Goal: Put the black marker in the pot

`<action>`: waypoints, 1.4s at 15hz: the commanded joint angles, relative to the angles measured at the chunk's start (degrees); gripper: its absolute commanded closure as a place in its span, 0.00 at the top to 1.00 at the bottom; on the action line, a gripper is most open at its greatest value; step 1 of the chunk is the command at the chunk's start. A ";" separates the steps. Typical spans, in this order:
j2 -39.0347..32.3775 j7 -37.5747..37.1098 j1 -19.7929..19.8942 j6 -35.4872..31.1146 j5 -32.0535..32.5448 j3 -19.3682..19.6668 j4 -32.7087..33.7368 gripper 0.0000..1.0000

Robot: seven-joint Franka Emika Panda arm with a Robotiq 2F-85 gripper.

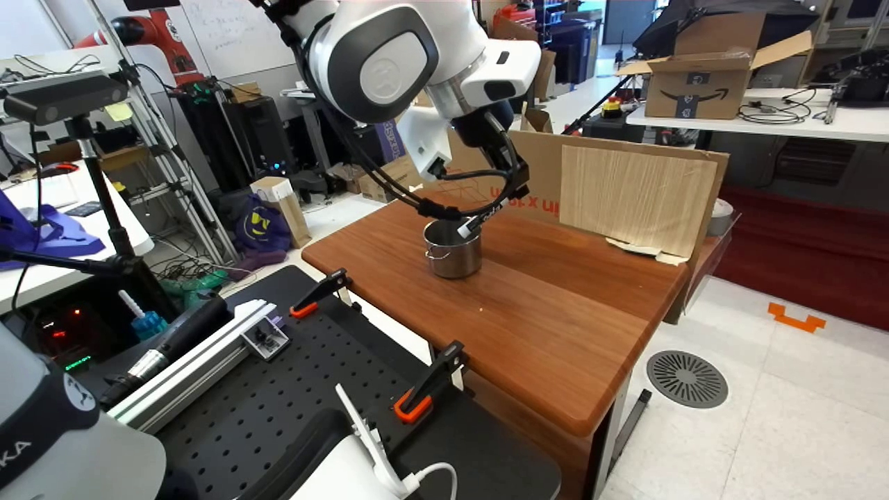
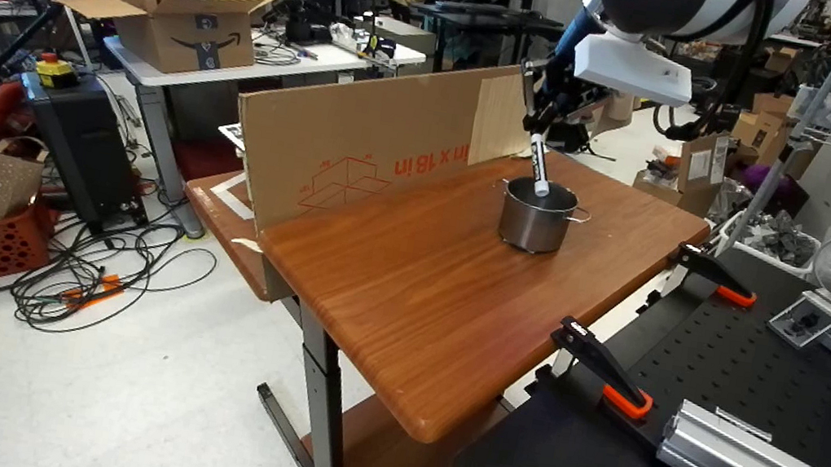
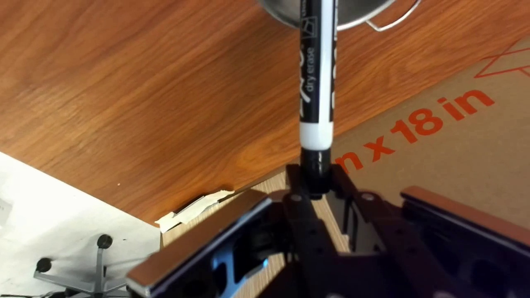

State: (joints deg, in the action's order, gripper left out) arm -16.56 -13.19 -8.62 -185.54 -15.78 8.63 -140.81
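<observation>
The black marker is a slim black stick with white bands. It shows in both exterior views [image 1: 480, 220] [image 2: 538, 157] and the wrist view [image 3: 316, 82]. My gripper [image 3: 316, 176] is shut on its black end; it also shows in both exterior views [image 1: 505, 189] [image 2: 537, 122]. The marker tilts downward, its white free end at the pot's mouth; I cannot tell how far inside the rim it is. The pot, round grey metal with wire handles, stands upright on the table in both exterior views [image 1: 453, 258] [image 2: 533, 226]. Only part of it [image 3: 364, 11] shows in the wrist view.
The pot stands on a brown wooden table [image 1: 542, 312]. A cardboard panel [image 2: 362, 151] stands upright along one table edge. Black clamps with orange pads [image 1: 430, 382] [image 2: 602, 364] sit at the opposite edge, by a black perforated board [image 1: 278, 396].
</observation>
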 commanded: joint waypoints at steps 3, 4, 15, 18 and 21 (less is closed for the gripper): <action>-2.79 -0.11 -5.84 -1.68 0.34 4.15 0.54 0.05; -3.12 -0.09 -6.50 -1.46 0.31 4.54 0.64 0.05; -2.71 0.11 -6.42 1.73 0.26 4.31 2.04 0.79; -2.65 0.13 -6.29 1.97 0.26 4.20 2.22 0.99; -1.07 0.60 -5.51 3.04 0.45 3.49 1.70 1.00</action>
State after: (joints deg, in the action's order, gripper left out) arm -19.08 -13.18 -14.48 -184.68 -15.78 12.19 -139.13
